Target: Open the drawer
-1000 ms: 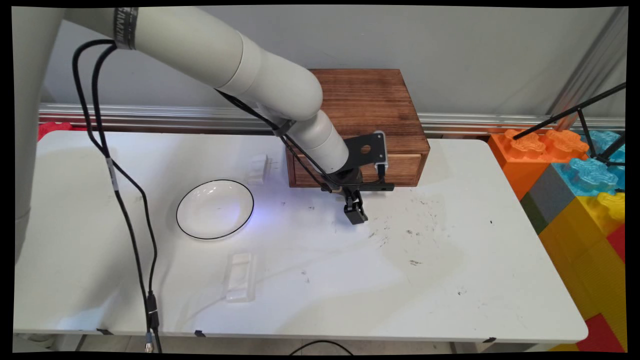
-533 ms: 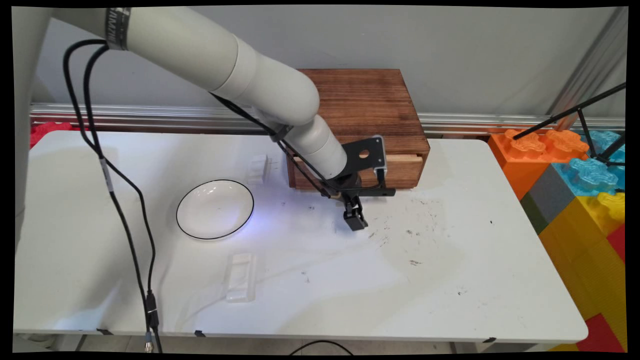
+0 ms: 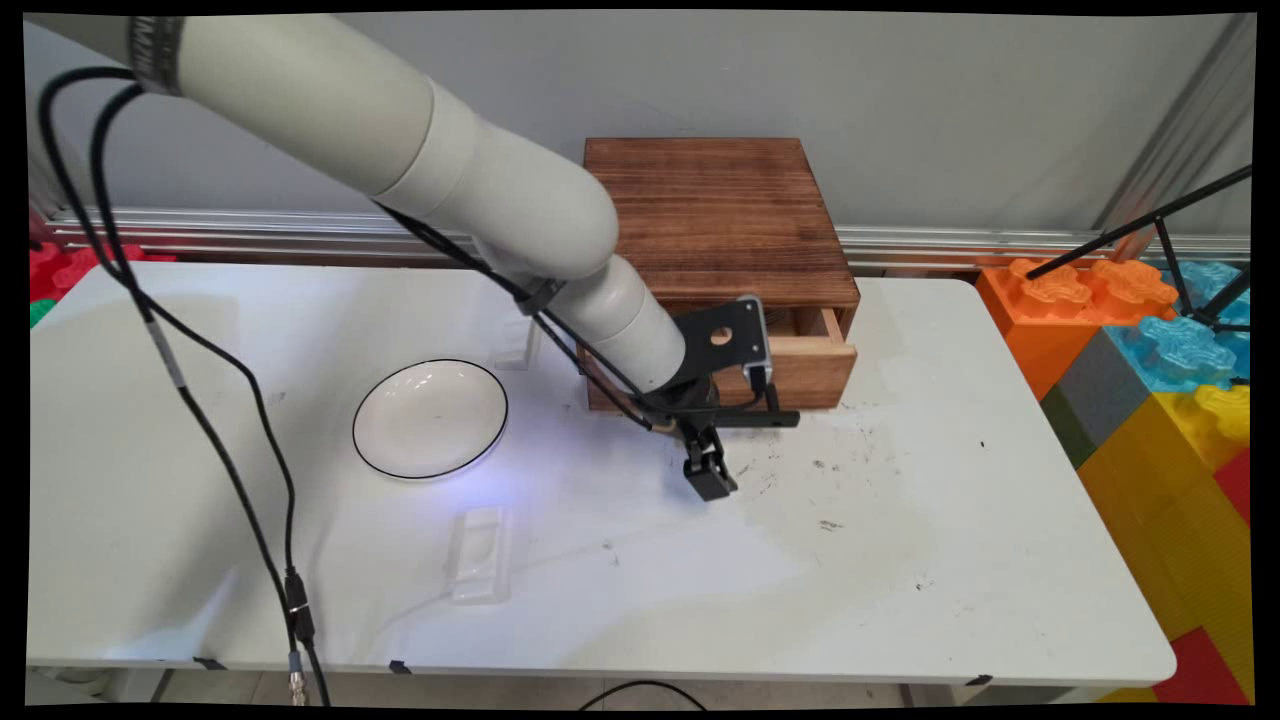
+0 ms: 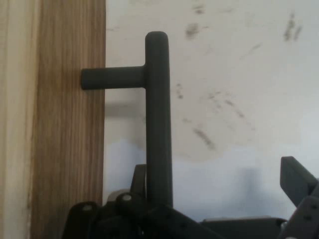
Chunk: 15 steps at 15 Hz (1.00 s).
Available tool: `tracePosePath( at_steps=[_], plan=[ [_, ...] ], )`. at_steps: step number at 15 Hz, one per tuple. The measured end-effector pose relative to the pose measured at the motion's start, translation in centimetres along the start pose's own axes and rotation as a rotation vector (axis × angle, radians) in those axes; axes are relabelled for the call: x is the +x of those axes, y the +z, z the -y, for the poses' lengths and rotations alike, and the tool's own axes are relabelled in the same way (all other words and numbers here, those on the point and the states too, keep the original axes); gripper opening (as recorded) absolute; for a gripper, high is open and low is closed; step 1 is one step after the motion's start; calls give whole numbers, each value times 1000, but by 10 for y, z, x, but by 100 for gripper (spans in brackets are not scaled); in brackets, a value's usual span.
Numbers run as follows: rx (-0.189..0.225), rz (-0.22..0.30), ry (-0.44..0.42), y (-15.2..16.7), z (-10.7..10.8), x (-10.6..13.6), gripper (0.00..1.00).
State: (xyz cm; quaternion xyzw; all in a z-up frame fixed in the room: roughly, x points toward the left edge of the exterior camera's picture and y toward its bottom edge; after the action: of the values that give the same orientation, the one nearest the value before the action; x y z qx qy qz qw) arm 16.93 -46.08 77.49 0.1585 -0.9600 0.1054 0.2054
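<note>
While the main view shows the dark, grained wooden box point(image 3: 720, 210) with its paler drawer point(image 3: 805, 360) slid partly out over the scuffed white table point(image 3: 900, 560), only the hand view resolves the handle point(image 4: 158, 124), a matte black round bar on a stub post. The gripper point(image 4: 219, 174) stands open, one finger point(image 4: 140, 180) just beside the bar and the other well apart.

Pretty even, bright light from above in both views, soft shadows under the arm point(image 3: 420, 130) and bowl point(image 3: 430, 418) on the table point(image 3: 900, 580), with the handle point(image 4: 158, 119) a bit soft close up.
</note>
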Motion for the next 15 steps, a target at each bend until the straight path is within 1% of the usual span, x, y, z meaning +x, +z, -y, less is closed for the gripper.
tracePosePath(
  at_steps=[4, 10, 15],
  plan=[
    [-20, -24, -2, -7, -25, 0, 100],
    [-41, -37, 0, -11, -58, -7, 100],
    [-51, -47, 1, -12, -76, -10, 100]
  ],
)
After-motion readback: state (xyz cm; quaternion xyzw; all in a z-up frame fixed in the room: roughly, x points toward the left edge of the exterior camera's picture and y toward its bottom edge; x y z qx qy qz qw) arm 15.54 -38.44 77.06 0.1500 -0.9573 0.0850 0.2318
